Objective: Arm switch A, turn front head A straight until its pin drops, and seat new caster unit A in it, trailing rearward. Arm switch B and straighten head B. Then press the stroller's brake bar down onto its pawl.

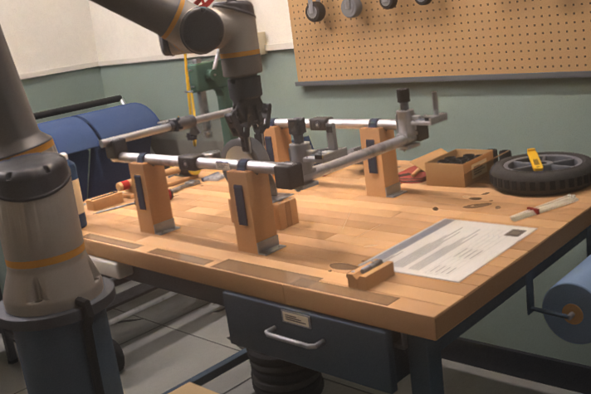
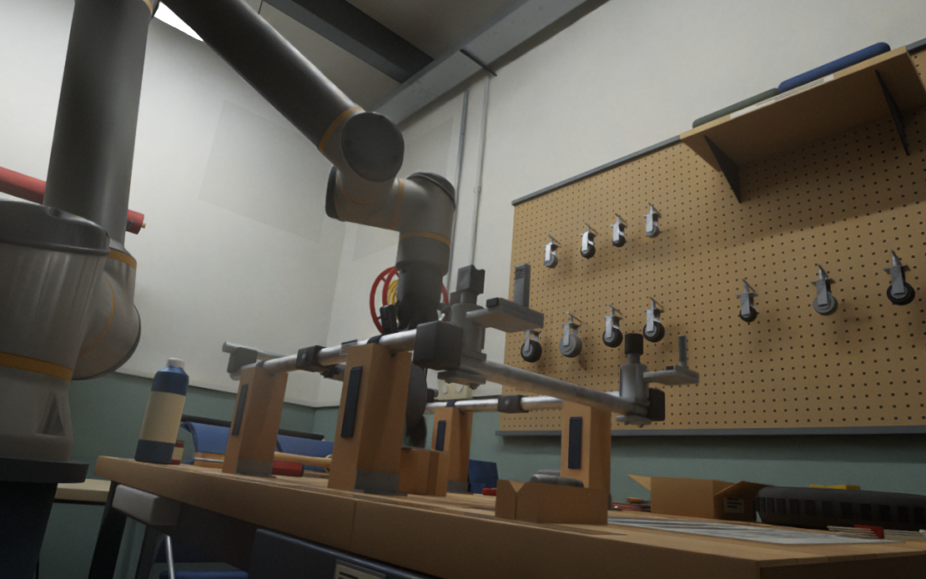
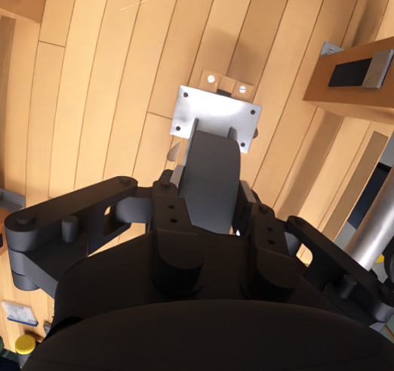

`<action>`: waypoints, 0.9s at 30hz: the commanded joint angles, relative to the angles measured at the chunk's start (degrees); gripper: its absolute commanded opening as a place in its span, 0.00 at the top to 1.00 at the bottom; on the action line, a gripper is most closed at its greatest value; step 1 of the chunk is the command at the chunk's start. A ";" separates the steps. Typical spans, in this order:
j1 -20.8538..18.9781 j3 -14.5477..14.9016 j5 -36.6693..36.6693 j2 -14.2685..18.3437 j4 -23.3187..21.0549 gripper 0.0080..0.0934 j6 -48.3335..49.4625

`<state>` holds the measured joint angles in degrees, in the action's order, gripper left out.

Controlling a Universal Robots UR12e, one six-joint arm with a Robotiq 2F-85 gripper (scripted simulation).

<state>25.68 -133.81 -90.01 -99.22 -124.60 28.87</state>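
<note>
My gripper (image 1: pixel 248 138) (image 3: pixel 211 211) points straight down between the two long frame tubes of the stroller, closed on the grey wheel of new caster unit A (image 1: pixel 241 150) (image 3: pixel 211 180), which stands behind the middle wooden block (image 1: pixel 253 211). The caster's wheel is upright over a square steel plate (image 3: pixel 216 118) on the bench. Front head A (image 1: pixel 298 163) (image 2: pixel 452 346) is at the near tube's right end. Front head B (image 1: pixel 410 125) (image 2: pixel 639 389) sits further right, with a black knob on top. The switches and the brake bar I cannot pick out with certainty.
The near frame tube (image 1: pixel 210 162) and far tube (image 1: pixel 334 123) flank the gripper closely. Wooden support blocks (image 1: pixel 150 196) (image 1: pixel 379 161) hold the frame above the bench. A paper sheet (image 1: pixel 453 246), cardboard box (image 1: pixel 458 165) and tyre (image 1: pixel 542 173) lie to the right.
</note>
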 commanded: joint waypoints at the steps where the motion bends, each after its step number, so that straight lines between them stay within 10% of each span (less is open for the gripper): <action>1: 0.00 0.00 0.04 0.03 -0.05 1.00 0.00; 27: 0.00 5.98 0.01 -5.09 10.87 1.00 0.00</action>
<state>25.68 -127.87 -90.00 -104.33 -113.60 28.87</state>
